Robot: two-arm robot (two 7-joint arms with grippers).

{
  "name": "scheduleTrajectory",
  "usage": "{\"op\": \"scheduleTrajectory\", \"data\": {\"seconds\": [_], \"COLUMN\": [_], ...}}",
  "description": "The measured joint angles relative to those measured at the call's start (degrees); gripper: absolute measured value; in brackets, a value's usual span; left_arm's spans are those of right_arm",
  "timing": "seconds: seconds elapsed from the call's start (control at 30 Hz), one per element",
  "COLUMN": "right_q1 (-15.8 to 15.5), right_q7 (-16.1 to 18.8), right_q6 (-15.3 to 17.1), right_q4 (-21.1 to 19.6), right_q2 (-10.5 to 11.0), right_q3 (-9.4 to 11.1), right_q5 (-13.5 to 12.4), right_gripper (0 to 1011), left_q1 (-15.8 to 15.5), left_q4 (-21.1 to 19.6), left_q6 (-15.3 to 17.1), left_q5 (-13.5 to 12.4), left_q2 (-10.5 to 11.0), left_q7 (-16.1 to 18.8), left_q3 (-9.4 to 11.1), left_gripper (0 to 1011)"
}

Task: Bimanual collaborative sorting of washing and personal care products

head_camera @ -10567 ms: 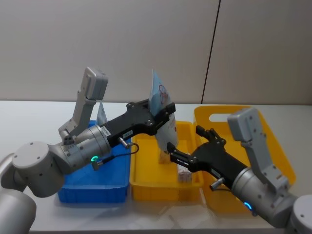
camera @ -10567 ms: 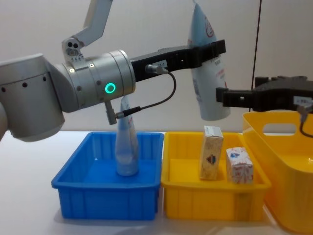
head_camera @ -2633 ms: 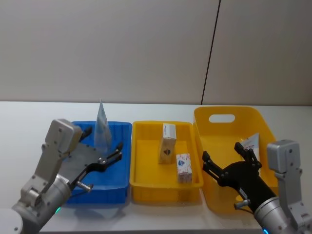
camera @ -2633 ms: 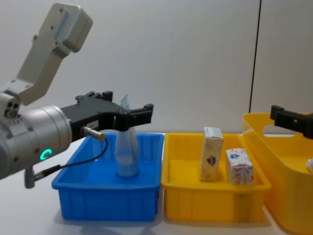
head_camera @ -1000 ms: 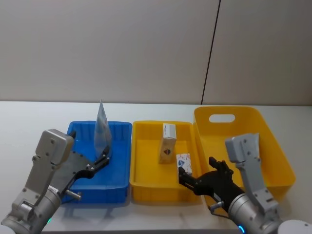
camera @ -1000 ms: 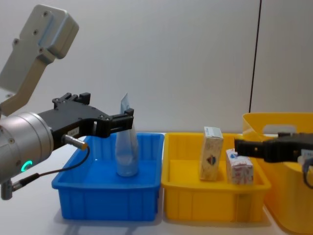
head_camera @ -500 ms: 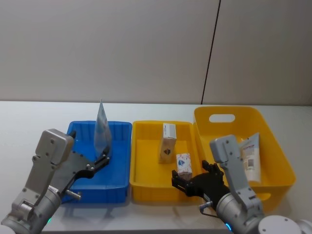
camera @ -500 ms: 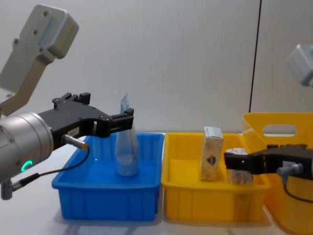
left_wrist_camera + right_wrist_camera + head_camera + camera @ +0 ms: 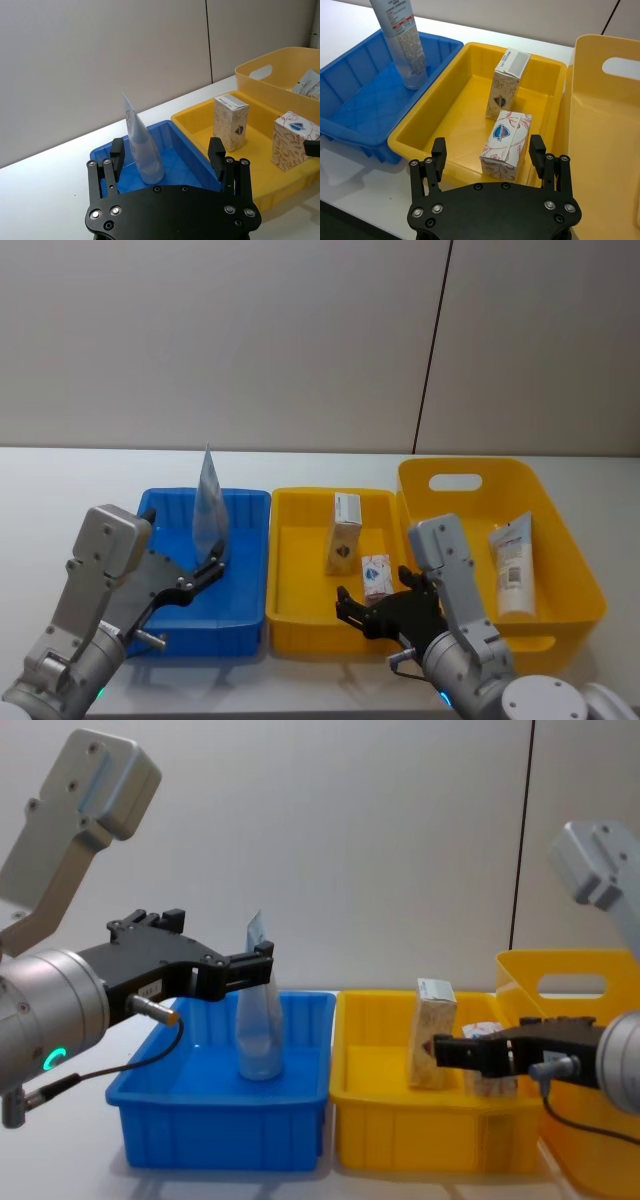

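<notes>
Remote station, sorting run. The desk carries three containers in a row.

The tall yellow basket, on the robot's right, now holds a pale tapered pouch lying on its floor. Some ten seconds ago that pouch hung in the air, clamped in the left end effector, with the right one reaching toward it. I therefore count that hand-over and drop as finished.

The blue bin, on the left, holds a second pouch, upright with its wide end down, where it stood before. The shallow yellow bin sits between the two.

The left end effector hovers at the blue bin's near side, fingers spread wide and empty, with the standing pouch just ahead of the gap. It has not shifted in the last second.

The right end effector is what has changed. A couple of seconds ago it hung over the basket. It has since swung leftward and low to the near rim of the middle bin, fingers apart and holding nothing. In its wrist view the gap lines up on the small patterned box, which lies ahead of the fingertips, untouched.

The tall cream carton stands upright just beside that box; I cannot tell whether they touch. I judge the box to be the next pick, with the carton close enough to be knocked.
</notes>
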State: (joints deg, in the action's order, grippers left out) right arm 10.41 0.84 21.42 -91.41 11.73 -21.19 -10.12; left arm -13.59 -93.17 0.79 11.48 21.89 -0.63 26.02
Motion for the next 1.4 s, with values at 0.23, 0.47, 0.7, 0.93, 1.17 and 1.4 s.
{"op": "scheduleTrajectory", "data": {"seconds": [0.23,0.47,0.7,0.93,1.17,1.4], "right_q1": [0.26,0.41,0.58,0.89,1.20,1.62], "right_q7": [-0.84,-1.89,-2.48,-2.83,-3.49,-5.09], "right_q6": [0.13,0.37,0.69,0.87,0.94,0.69], "right_q4": [0.83,1.68,2.50,3.33,4.21,5.53], "right_q2": [-0.72,-1.51,-2.25,-2.86,-3.66,-4.82], "right_q3": [-0.13,-0.25,-0.42,-0.63,-0.79,-0.90], "right_q5": [0.90,1.89,2.70,3.43,4.28,5.50], "right_gripper": [1003,1003,1003,1003,1003,1003], "left_q1": [0.00,0.00,0.00,0.00,0.00,0.00], "left_q4": [0.00,0.00,0.00,0.00,0.00,0.00], "left_q6": [0.00,0.00,0.00,0.00,0.00,0.00], "left_q5": [0.00,0.00,0.00,0.00,0.00,0.00], "left_q2": [0.00,0.00,0.00,0.00,0.00,0.00], "left_q7": [0.00,0.00,0.00,0.00,0.00,0.00], "left_q3": [0.00,0.00,0.00,0.00,0.00,0.00], "left_gripper": [1001,1001,1001,1001,1001,1001]}}
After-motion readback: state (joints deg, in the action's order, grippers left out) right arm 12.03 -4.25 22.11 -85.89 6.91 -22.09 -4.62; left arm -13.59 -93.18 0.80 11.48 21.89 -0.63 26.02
